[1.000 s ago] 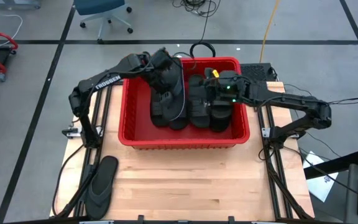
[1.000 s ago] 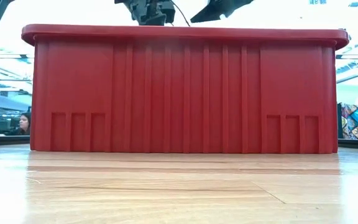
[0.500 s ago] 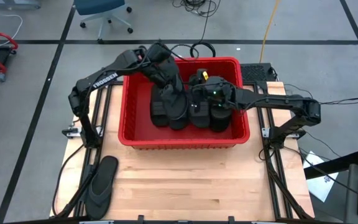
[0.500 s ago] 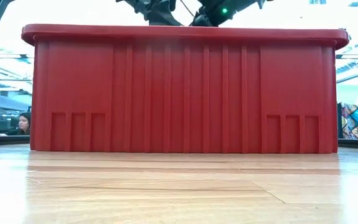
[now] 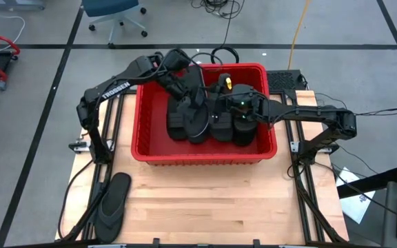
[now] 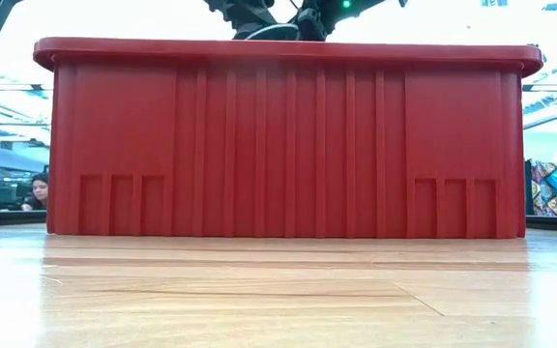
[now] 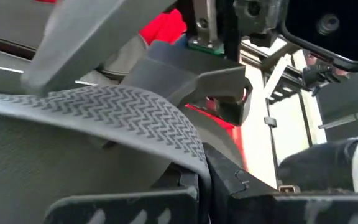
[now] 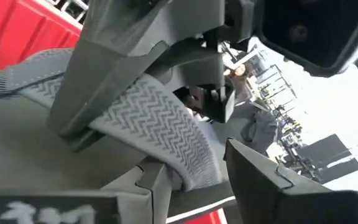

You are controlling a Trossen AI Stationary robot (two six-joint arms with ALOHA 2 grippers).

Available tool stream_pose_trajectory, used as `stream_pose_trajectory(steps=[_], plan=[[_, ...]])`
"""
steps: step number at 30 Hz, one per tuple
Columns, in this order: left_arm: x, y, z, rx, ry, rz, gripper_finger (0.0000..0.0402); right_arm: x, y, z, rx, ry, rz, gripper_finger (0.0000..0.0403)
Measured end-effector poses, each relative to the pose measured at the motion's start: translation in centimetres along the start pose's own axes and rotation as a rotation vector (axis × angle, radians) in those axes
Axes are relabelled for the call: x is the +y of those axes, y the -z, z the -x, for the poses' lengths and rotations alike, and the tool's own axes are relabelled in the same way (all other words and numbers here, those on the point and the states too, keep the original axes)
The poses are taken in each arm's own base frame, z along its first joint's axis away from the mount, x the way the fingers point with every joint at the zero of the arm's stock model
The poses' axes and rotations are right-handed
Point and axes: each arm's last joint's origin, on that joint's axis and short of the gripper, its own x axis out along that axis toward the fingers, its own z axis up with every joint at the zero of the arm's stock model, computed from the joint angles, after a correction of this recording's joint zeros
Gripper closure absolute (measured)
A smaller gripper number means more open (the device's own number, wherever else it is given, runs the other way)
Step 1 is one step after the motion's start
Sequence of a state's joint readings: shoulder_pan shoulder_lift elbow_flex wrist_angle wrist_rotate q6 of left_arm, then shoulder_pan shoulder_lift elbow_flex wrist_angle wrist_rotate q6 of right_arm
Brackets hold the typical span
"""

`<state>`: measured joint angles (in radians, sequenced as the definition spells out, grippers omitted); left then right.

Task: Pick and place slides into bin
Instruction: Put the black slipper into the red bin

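The red bin [image 5: 205, 157] stands mid-table and fills the low view [image 6: 288, 145]. Several black slides [image 5: 243, 127] lie inside it. My left gripper [image 5: 187, 93] is over the bin's far left part, shut on a black slide [image 5: 197, 118] with a zigzag-patterned strap [image 7: 123, 106]. My right gripper [image 5: 216, 107] is right beside it, open, its fingers on either side of the same strap. Another slide [image 5: 112, 201] lies flat on the table at the near left. My left gripper [image 7: 204, 180] pinches the slide's strap between its two fingers, slanting down from the far left. The slide is tilted, its zigzag strap turned up toward my grippers, over the slides in the bin. My right gripper: I cannot tell whether its fingers [image 8: 148, 180] touch the strap.
The bin's walls stand below both grippers. Bare wood lies between the bin and the table's near edge [image 5: 205, 207]. Cables [image 5: 222, 54] lie on the floor behind the bin. A person [image 6: 37, 191] sits far off in the room.
My right gripper has gone toward the table's left, up to the slide held by my left gripper. My left gripper has turned a little, and the slide has tipped over the bin.
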<state>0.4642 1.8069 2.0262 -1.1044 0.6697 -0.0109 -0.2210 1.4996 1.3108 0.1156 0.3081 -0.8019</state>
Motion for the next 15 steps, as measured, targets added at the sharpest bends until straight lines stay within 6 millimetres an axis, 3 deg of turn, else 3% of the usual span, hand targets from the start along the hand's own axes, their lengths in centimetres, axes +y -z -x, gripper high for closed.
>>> stream_pose_trajectory(steps=[9,15], plan=[[-0.47,0.21,-0.33,0.024,0.016,0.002,0.0401,0.44,-0.23,-0.04,-0.052,-0.062,-0.032,0.0282],[-0.44,0.33,-0.30,0.034,0.006,0.007,0.0401,0.57,-0.20,-0.05,-0.051,-0.073,-0.030,0.0390]])
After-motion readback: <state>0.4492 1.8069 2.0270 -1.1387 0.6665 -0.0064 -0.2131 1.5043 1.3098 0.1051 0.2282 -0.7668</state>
